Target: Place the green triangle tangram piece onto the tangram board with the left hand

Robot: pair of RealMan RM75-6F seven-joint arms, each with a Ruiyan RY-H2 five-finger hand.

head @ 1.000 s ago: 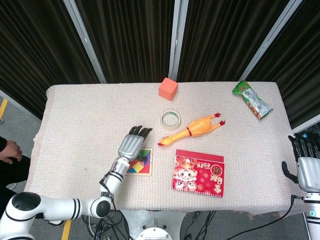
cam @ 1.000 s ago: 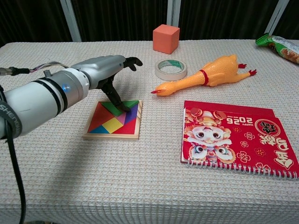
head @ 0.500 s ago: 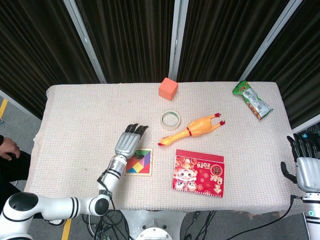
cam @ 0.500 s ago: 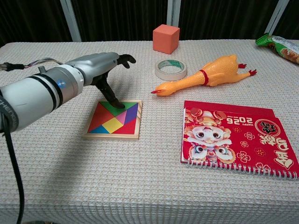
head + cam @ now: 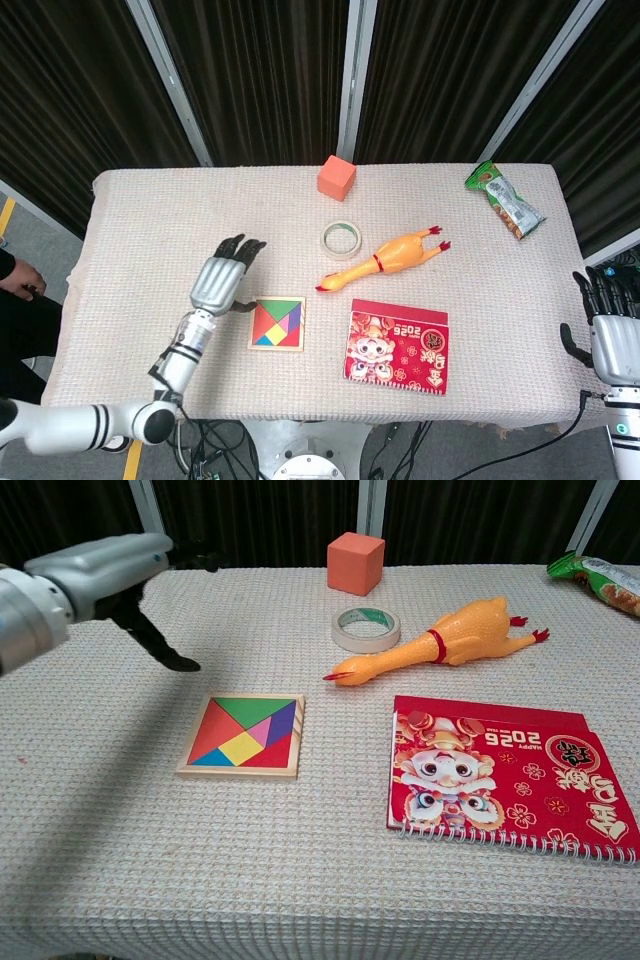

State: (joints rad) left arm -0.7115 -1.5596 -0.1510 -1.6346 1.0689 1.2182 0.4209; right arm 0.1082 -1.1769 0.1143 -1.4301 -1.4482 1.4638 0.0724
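The wooden tangram board (image 5: 278,324) (image 5: 243,736) lies near the table's front, filled with coloured pieces. The green triangle (image 5: 249,707) sits in the board's far part, flush with the other pieces. My left hand (image 5: 220,280) (image 5: 112,575) hovers to the left of the board, raised above the cloth, fingers apart and holding nothing. My right hand (image 5: 612,322) hangs off the table's right edge, fingers spread and empty; the chest view does not show it.
A red calendar notebook (image 5: 398,346) lies right of the board. A rubber chicken (image 5: 385,257) and a tape roll (image 5: 341,238) lie behind it. An orange cube (image 5: 337,177) stands at the back, a snack packet (image 5: 505,199) at the back right.
My left hand has lifted off the board and moved away to the left. The green triangle stays in the board. The right hand has not moved.
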